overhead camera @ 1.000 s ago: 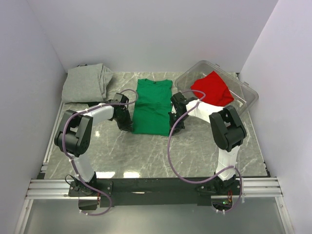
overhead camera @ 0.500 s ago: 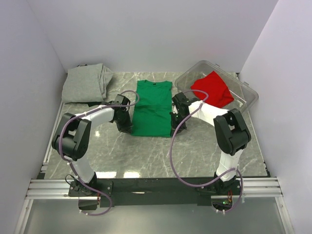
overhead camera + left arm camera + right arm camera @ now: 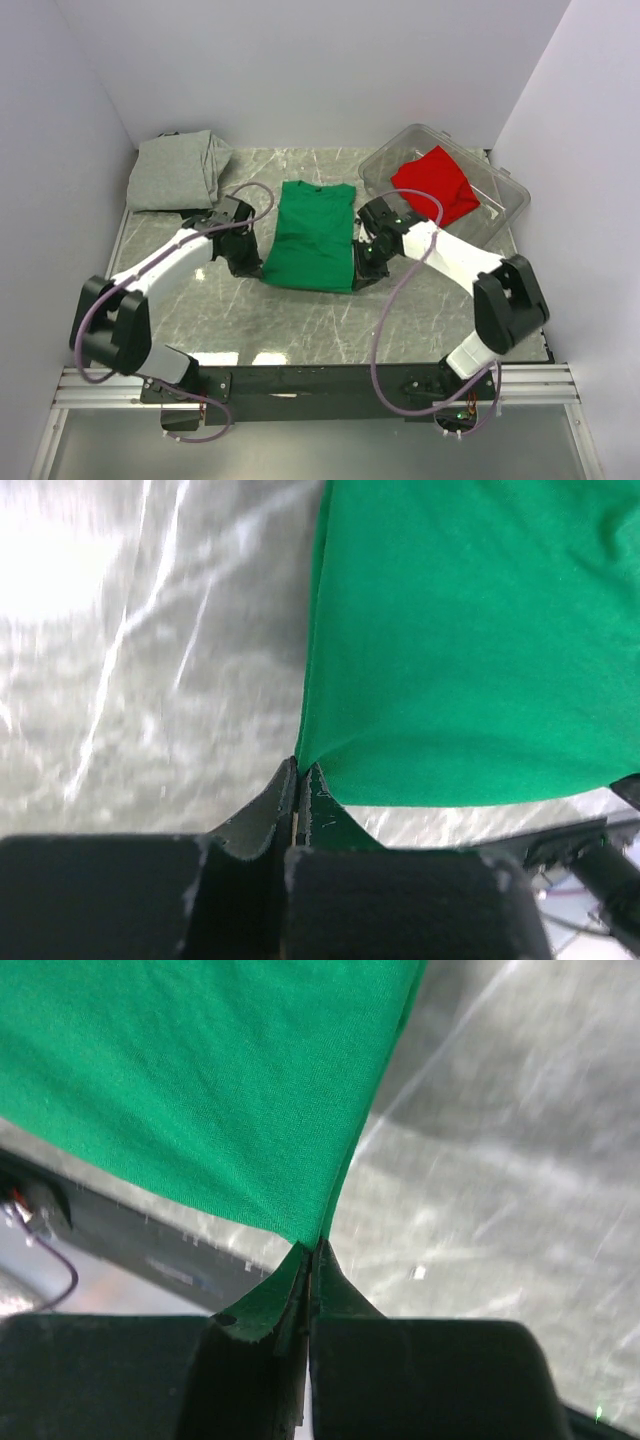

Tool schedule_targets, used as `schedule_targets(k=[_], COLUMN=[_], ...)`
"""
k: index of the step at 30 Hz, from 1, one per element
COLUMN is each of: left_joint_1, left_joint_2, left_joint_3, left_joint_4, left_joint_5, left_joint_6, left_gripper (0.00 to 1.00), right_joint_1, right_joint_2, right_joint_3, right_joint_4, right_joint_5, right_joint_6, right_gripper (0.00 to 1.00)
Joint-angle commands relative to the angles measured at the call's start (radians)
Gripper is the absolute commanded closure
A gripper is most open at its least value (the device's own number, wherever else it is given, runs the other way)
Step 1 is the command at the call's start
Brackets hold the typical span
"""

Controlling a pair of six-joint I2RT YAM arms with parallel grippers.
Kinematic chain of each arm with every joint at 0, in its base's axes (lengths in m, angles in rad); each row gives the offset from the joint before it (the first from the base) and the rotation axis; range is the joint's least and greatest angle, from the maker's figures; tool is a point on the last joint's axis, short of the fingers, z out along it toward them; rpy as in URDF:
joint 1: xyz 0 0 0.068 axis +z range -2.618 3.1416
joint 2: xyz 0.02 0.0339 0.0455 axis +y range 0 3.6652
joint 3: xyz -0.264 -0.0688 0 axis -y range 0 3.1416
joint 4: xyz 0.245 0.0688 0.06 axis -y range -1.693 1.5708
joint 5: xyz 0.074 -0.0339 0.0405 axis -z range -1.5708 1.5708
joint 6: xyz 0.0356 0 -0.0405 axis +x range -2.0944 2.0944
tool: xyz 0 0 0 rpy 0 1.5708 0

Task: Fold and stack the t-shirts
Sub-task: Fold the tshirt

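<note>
The green t-shirt (image 3: 310,235) lies stretched in the middle of the table, its near hem lifted. My left gripper (image 3: 252,268) is shut on the shirt's near left corner (image 3: 330,730). My right gripper (image 3: 360,277) is shut on its near right corner (image 3: 250,1090). In both wrist views the jaws are pressed together with green cloth pinched at the tips. The red t-shirt (image 3: 436,182) lies crumpled in the clear plastic bin (image 3: 505,205) at the back right. The grey t-shirt (image 3: 178,170) lies folded at the back left.
The marble table top (image 3: 300,320) runs to a metal rail at the near edge. White walls close in on three sides. Purple cables loop off both arms above the table.
Both grippers have moved towards the near edge and up, pulling the green shirt's hem with them. Both arms have stretched out wider over the table.
</note>
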Motion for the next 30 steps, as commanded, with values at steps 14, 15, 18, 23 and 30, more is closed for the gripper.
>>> schedule_targets(k=[14, 15, 18, 23, 30], left_joint_1=[-0.033, -0.033, -0.033, -0.021, 0.037], left_joint_2=[-0.423, -0.421, -0.391, -0.265, -0.086], left_joint_3=[-0.001, 0.027, 0.077, 0.156, 0.251], left_joint_4=[-0.332, -0.327, -0.304, -0.254, -0.159], left_joint_5=[0.087, 0.087, 0.068, 0.048, 0.088], left_joint_6=[-0.126, -0.129, -0.120, -0.075, -0.029], left_gripper=[1.00, 1.00, 1.00, 1.00, 1.00], right_joint_1=[0.164, 0.164, 0.163, 0.135, 0.022], right_joint_2=[-0.412, -0.419, -0.418, -0.331, -0.212], right_joint_3=[-0.036, -0.028, 0.013, 0.094, 0.197], right_joint_4=[-0.262, -0.261, -0.261, -0.249, -0.219], right_joint_5=[0.061, 0.073, 0.119, 0.166, 0.160], right_joint_6=[0.226, 0.247, 0.256, 0.217, 0.132], right_gripper=[1.00, 1.00, 1.00, 1.00, 1.00])
